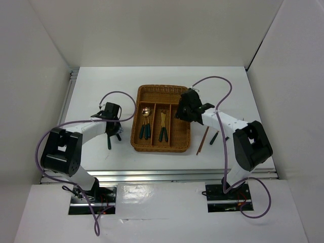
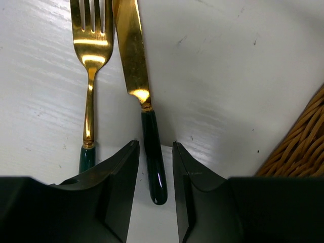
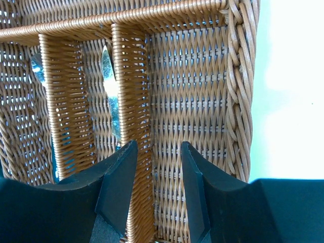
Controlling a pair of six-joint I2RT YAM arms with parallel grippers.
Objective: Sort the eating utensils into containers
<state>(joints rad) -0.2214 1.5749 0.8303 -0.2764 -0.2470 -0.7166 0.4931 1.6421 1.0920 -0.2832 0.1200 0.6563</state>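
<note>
Where the left arm works: fork (image 2: 90, 76) and knife (image 2: 134, 55) lie side by side on the bench (image 2: 243, 61), just left of the tray (image 1: 134, 126), not yet sorted.
Left pincer (image 2: 155, 172): spread, straddling the knife's dark handle, with a gap showing on each side; no grip yet.
Tray, left slot: spoons (image 1: 145, 124) in place.
Tray, middle slot: two teal-handled pieces (image 1: 163, 127), apparently knives, in place.
Tray, right slot: bare wicker where visible.
Right pincer (image 3: 158, 182): spread, holding nothing, hovering over the divider and the right slot.
Bench, right of tray: chopsticks (image 1: 202, 140) and a dark-handled piece (image 1: 214, 137), type unclear, both outstanding.
Progress: judged roughly half done; about four items are left, and the knife pick-up is the step in hand.
</note>
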